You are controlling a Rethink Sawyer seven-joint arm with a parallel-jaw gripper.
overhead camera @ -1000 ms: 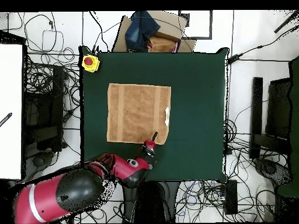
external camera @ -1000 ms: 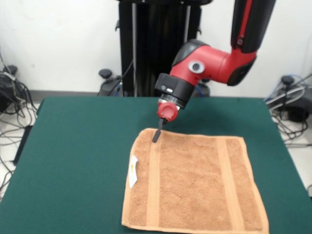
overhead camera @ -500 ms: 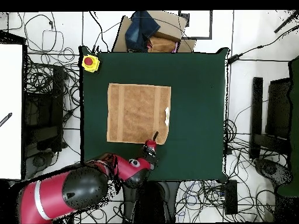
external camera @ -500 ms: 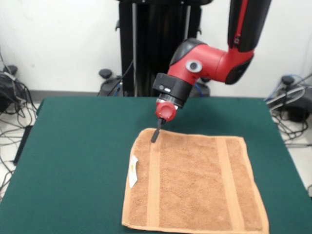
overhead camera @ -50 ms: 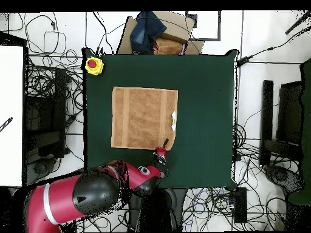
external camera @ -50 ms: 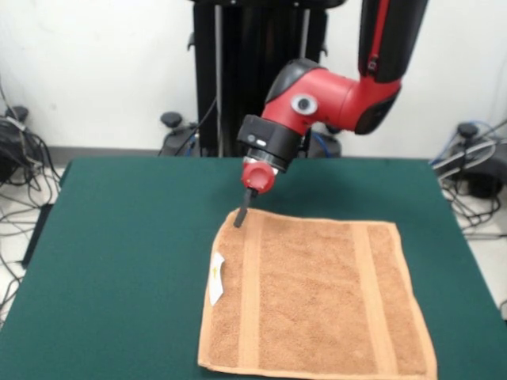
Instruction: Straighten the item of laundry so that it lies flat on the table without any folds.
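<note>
The item of laundry [external camera @ -50 ms: 317, 297], an orange-tan towel with two flat bands and a white tag [external camera @ -50 ms: 215, 277] on its left edge, lies spread flat on the green table [external camera @ -50 ms: 127, 237]. My gripper [external camera @ -50 ms: 239, 217] hangs from the red wrist with its black tips together, shut, right at the towel's far left corner, holding nothing that I can see. In the overhead view the towel [overhead camera @ -50 ms: 144, 118] lies square on the table [overhead camera @ -50 ms: 203, 91], and the gripper [overhead camera @ -50 ms: 164, 144] is at the towel's lower right corner, near the tag.
A yellow box with a red button [overhead camera @ -50 ms: 93, 65] sits at one table corner. A cardboard box with blue cloth [overhead camera @ -50 ms: 159, 33] stands beyond the table's edge. Cables cover the floor around the table.
The gripper has slid along the towel's far edge to its corner, leftward in the front view. The towel has not shifted.
</note>
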